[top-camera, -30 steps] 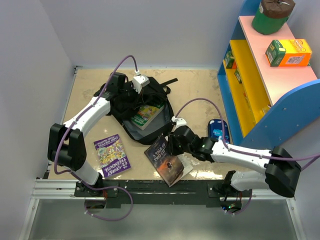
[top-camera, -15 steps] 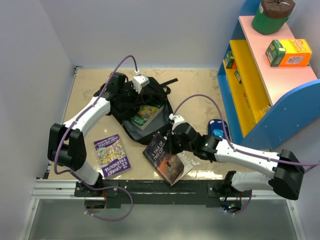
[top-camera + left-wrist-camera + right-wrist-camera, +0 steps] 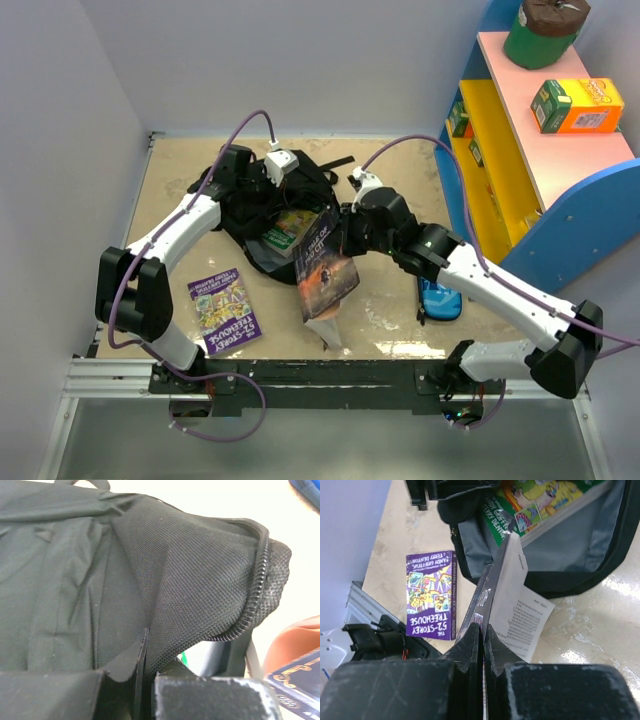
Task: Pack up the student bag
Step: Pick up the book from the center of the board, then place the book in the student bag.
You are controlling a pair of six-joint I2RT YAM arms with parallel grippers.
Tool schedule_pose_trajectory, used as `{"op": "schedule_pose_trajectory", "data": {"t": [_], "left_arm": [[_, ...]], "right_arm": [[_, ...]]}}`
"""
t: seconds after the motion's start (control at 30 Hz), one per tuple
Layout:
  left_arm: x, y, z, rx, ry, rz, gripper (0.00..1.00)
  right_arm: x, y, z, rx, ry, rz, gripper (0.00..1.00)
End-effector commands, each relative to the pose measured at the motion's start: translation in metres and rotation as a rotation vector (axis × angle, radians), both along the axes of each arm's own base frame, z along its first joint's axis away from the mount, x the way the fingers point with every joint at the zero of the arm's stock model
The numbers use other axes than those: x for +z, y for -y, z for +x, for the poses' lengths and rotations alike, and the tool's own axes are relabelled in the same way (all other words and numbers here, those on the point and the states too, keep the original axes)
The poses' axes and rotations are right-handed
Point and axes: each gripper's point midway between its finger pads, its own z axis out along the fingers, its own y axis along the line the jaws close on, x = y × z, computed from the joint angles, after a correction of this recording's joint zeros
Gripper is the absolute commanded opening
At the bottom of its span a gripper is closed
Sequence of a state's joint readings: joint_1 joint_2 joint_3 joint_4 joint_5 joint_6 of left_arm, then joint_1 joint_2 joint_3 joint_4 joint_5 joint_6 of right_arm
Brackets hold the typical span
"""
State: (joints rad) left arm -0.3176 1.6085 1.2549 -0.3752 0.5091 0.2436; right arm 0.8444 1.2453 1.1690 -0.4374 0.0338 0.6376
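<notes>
The black student bag (image 3: pixel 255 205) lies open at the table's middle back, grey lining showing, with a green book (image 3: pixel 287 231) inside. My left gripper (image 3: pixel 262 178) is shut on the bag's upper flap (image 3: pixel 200 580) and holds it up. My right gripper (image 3: pixel 345 232) is shut on the cover of a dark book (image 3: pixel 324 265), "A Tale of Two Cities", which hangs open in the air at the bag's mouth, pages (image 3: pixel 530 620) drooping. In the right wrist view the bag's grey lining (image 3: pixel 570 545) lies just beyond the book. A purple book (image 3: pixel 225 309) lies flat at the front left.
A blue-black pencil case (image 3: pixel 438 285) lies on the table at the right, under my right arm. A blue, yellow and pink shelf (image 3: pixel 530 150) stands on the right with boxes and a green can. White walls close the left and back.
My right gripper has lifted the dark book off the table and carried it back to the bag's opening. The pencil case now shows nearer the front. The left arm has not moved.
</notes>
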Motion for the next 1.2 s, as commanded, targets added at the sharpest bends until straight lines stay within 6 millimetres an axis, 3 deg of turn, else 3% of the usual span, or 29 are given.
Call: {"op": "schedule_pose_trajectory", "data": {"t": [0.0, 0.27, 0.37, 0.6, 0.83, 0.93, 1.07, 1.17], "left_arm": [[0.028, 0.014, 0.001, -0.032, 0.04, -0.066, 0.0], [0.026, 0.014, -0.005, -0.039, 0.031, -0.068, 0.0], [0.028, 0.019, -0.008, -0.046, 0.011, -0.1, 0.0], [0.043, 0.028, -0.014, -0.069, -0.01, -0.158, 0.0], [0.043, 0.026, -0.021, -0.068, -0.016, -0.154, 0.0], [0.037, 0.022, -0.021, -0.06, -0.014, -0.131, 0.0], [0.037, 0.02, -0.018, -0.043, 0.005, -0.121, 0.0], [0.037, 0.02, -0.012, -0.018, 0.002, -0.128, 0.0]], "right_arm": [[0.093, -0.013, 0.035, -0.078, 0.185, 0.226, 0.0], [0.16, -0.015, 0.045, -0.131, 0.236, 0.368, 0.0], [0.169, -0.006, 0.05, -0.191, 0.247, 0.37, 0.0], [0.134, 0.002, 0.076, -0.324, 0.21, 0.319, 0.0], [0.094, -0.014, 0.104, -0.384, 0.178, 0.279, 0.0], [0.097, -0.008, 0.105, -0.426, 0.171, 0.293, 0.0], [0.131, 0.025, 0.091, -0.486, 0.23, 0.323, 0.0], [0.145, 0.045, 0.087, -0.533, 0.26, 0.304, 0.0]]}}
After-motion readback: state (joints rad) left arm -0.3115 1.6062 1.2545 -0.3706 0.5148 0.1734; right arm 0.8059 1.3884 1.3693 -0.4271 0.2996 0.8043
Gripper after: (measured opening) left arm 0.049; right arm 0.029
